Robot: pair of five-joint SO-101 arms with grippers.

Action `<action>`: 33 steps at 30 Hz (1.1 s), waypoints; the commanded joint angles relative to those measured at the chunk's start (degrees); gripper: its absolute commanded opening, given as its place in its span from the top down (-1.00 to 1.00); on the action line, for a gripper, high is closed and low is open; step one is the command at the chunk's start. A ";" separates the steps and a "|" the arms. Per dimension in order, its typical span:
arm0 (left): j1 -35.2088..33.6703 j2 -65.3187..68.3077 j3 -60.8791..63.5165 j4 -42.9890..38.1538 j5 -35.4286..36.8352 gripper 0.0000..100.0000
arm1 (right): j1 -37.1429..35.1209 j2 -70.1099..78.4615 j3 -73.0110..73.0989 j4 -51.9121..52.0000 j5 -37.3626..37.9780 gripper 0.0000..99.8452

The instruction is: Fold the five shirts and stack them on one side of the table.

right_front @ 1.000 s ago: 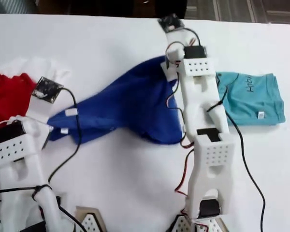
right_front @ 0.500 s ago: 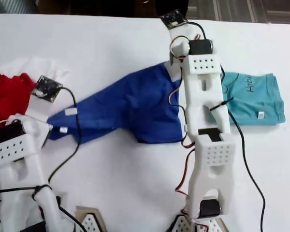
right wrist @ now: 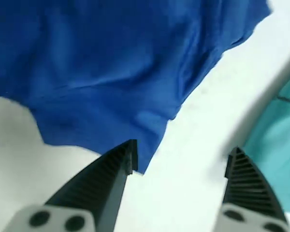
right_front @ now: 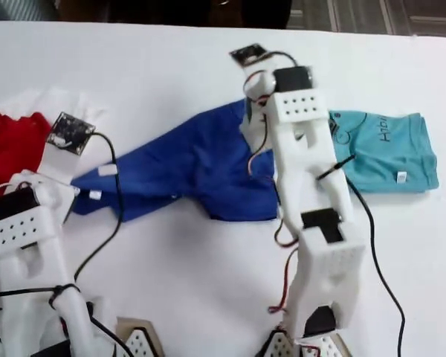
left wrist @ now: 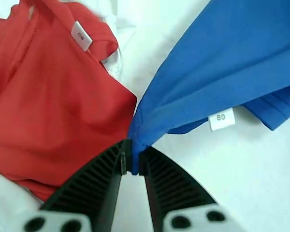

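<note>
At the middle of the table [right_front: 171, 59] the blue shirt [right_front: 186, 167] lies stretched between the two arms. The left claw [left wrist: 133, 162] is pinched tight on one bunched corner of it, just beside the red shirt [left wrist: 53, 96]. The right claw [right wrist: 181, 164] stands wide and holds nothing. One of its fingers is at the blue hem and the other is over bare table near the folded teal shirt [right_front: 386, 152].

The step looks like spreading the blue shirt flat before folding. To do it well, the right claw should take the hem corner fully between its jaws (not a single thin edge) and draw away from the left until the wrinkles go. The left grip should stay firm, and neither neighbouring shirt should be dragged along.

A small white tag [left wrist: 221, 119] with print hangs off the blue shirt, and another tag [left wrist: 81, 35] sits at the red collar. The teal shirt carries dark lettering [right_front: 384, 128] and its own tag.
</note>
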 commanded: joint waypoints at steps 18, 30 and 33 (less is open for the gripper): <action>-0.26 -1.41 -0.31 -0.44 0.35 0.95 | -0.75 -12.00 34.99 -22.29 -8.62 0.56; -0.35 -1.41 -0.31 -0.62 0.35 0.95 | -0.48 -7.08 35.25 -20.00 -8.70 0.56; -0.35 -1.41 -0.31 -0.70 0.35 0.95 | -0.66 -5.67 35.16 -20.09 -8.70 0.57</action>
